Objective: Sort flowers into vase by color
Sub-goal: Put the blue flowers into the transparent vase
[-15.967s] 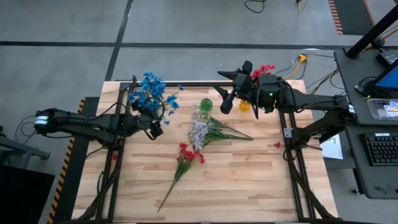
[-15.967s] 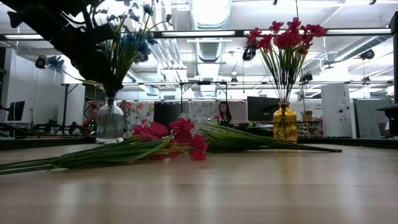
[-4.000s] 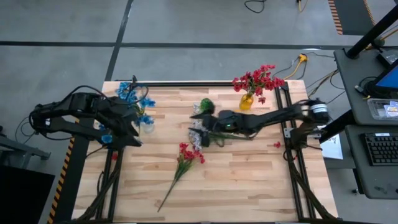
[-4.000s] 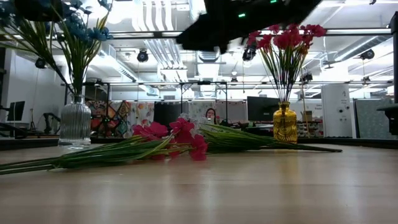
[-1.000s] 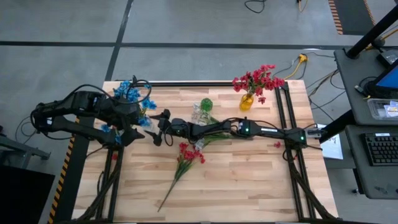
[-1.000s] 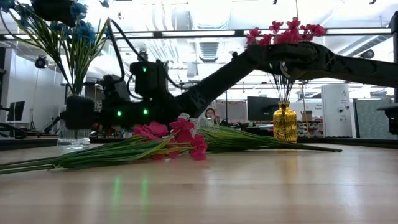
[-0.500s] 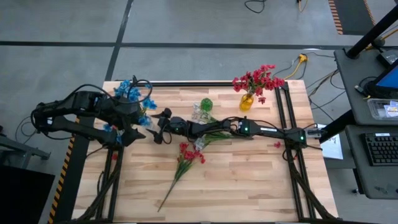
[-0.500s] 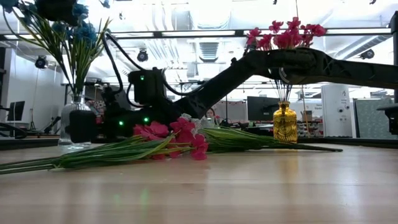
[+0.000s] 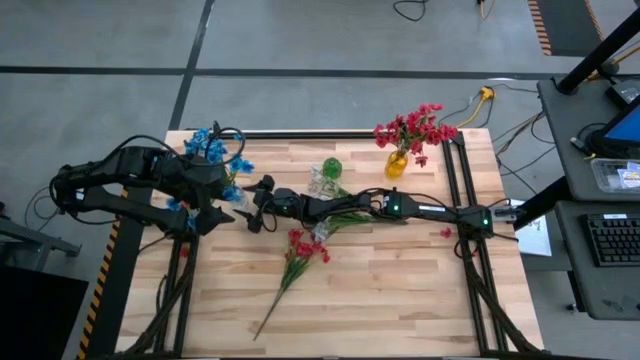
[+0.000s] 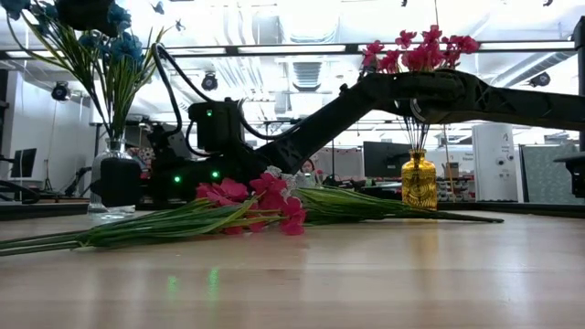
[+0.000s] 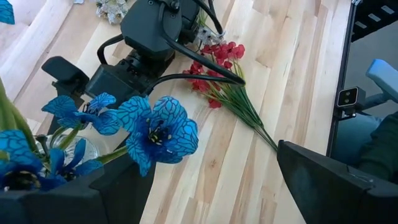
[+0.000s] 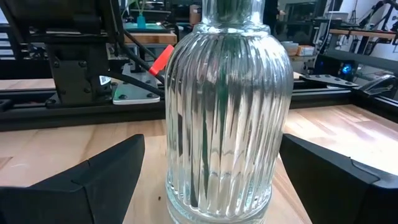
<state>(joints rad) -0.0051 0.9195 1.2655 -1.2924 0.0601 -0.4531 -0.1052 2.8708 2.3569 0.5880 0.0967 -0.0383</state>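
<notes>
The right gripper [image 9: 258,205] is held spread on either side of the clear vase [image 12: 227,106] (not touching). The blue flowers [image 9: 215,160] stand in it, under the spread left gripper [image 9: 205,190]. Red flowers [image 9: 305,248] lie mid-table.

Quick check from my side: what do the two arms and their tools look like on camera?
Both are matte black jointed arms with loose black cables. The right arm shows small green indicator lights; its tool has two broad, flat black fingers. The left tool has the same wide dark fingers. No markings are readable.
</notes>
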